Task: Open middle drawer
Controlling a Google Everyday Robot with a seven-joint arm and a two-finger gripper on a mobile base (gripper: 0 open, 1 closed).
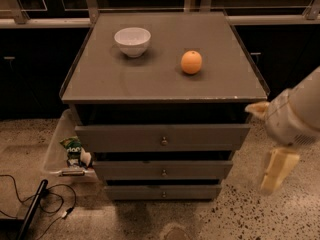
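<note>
The step in hand is the approach: nothing has been grasped and the middle drawer (197,170) sits closed in its stack. It lies under the desk's (150,81) front edge, between the taller, wider top drawer (120,137) and the slimmer bottom drawer (135,192). Its small round knob (163,172) sits at the centre of its front.

The gripper (274,178) hangs off the desk's front right corner, slightly above the level of the top and well apart from the knob. It is spread wide open, and it appears to carry nothing.

The next move likely calls for bringing the gripper leftward and in front of the drawer fronts, level with the middle knob rather than the one above or below. It would then close on that knob and pull straight out, away from the front edge.

A white bowl (132,40) and an orange (191,62) rest on the desk and play no part.
</note>
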